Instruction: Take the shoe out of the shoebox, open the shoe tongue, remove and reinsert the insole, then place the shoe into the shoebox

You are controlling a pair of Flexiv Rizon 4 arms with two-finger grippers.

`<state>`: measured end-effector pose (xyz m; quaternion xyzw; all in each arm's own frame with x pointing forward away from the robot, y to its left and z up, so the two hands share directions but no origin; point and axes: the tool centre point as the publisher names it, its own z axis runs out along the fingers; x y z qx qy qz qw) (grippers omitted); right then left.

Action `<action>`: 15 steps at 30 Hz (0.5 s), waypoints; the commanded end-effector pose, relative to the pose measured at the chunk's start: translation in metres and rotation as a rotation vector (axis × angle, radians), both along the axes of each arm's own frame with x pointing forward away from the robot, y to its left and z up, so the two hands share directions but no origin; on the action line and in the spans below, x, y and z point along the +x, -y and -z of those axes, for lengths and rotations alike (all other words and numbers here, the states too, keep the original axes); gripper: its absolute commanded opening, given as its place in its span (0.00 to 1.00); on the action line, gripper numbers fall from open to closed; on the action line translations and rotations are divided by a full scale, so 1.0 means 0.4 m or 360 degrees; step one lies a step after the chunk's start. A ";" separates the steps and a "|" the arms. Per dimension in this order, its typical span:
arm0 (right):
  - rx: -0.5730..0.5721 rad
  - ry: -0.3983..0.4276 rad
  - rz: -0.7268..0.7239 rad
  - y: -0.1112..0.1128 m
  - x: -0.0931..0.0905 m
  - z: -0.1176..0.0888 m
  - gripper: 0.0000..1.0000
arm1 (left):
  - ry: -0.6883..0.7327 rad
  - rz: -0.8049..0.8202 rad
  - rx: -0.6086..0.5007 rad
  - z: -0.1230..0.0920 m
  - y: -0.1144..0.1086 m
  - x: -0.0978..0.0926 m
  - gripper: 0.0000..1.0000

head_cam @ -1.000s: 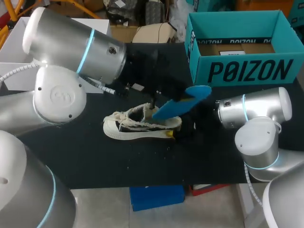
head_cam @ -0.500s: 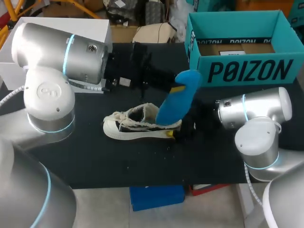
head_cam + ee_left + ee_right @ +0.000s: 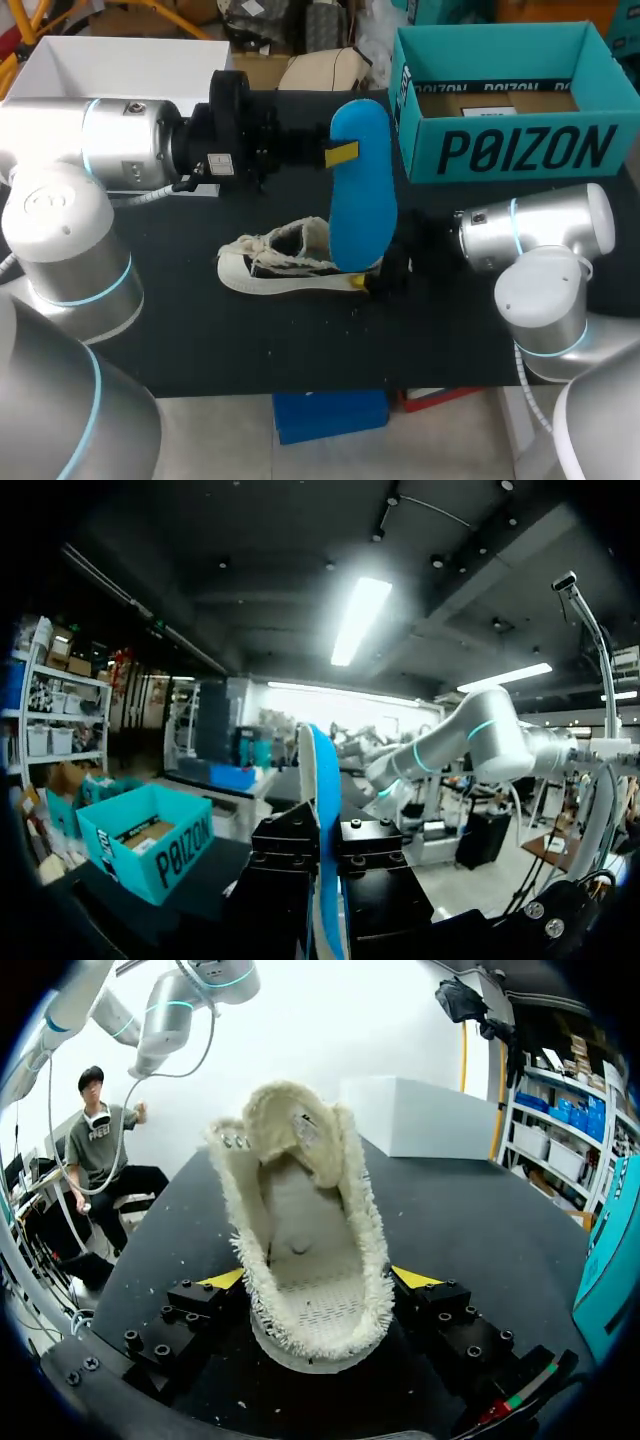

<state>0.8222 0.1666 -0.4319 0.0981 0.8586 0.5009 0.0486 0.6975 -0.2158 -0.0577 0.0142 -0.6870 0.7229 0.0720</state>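
With the blue insole pinched upright in the closed left gripper over the white shoe, whose heel is clamped by the right gripper mid-table, the insole should be lifted further up, away from the shoe.

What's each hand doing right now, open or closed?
Left hand: closed on the insole.
Right hand: closed on the shoe, at its heel.
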 end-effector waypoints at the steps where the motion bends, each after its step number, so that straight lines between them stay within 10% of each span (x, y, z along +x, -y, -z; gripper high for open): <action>1: -0.0003 -0.0001 0.0002 0.000 0.002 0.009 0.00 | -0.0033 0.0014 0.0024 -0.065 -0.016 -0.024 0.00; 15: -0.0003 -0.0001 0.0002 0.000 0.002 0.009 0.00 | -0.0126 0.0210 -0.0002 -0.250 0.006 -0.064 0.00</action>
